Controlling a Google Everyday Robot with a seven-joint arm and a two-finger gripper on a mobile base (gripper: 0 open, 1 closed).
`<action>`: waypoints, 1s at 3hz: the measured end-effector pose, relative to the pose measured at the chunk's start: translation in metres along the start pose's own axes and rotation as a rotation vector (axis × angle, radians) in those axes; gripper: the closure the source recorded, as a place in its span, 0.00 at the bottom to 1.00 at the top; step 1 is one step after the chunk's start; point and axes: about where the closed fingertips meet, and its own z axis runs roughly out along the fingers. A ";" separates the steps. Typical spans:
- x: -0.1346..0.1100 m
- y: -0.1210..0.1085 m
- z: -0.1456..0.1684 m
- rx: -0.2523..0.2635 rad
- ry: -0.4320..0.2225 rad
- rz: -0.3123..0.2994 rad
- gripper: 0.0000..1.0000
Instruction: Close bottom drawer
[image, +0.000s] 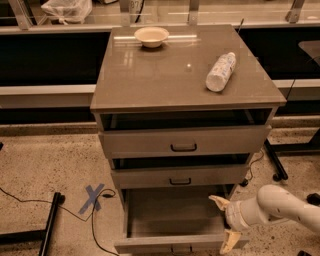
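The bottom drawer (175, 243) of the grey-taupe cabinet (185, 75) is pulled far out, and its plain grey tray (172, 212) shows. Its flat front lies at the picture's lower edge. My gripper (224, 222) is at the drawer's right front corner, on a white arm that comes in from the right. One pale fingertip (218, 200) is over the tray's right side, the other (230, 242) is by the drawer's front. The fingers are spread apart with nothing between them. The middle drawer (180, 176) and top drawer (184, 142) stand slightly out.
A cream bowl (151, 36) and a lying white bottle (220, 72) sit on the cabinet top. A blue tape X (93, 197) and black cables (95, 220) are on the speckled floor at left. A black stand leg (49, 225) is at lower left, and a wheeled base (276, 161) at right.
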 end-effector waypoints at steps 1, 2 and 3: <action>0.041 0.011 0.064 -0.057 0.043 0.011 0.00; 0.041 0.011 0.064 -0.057 0.043 0.011 0.00; 0.068 0.016 0.085 -0.050 0.076 0.027 0.00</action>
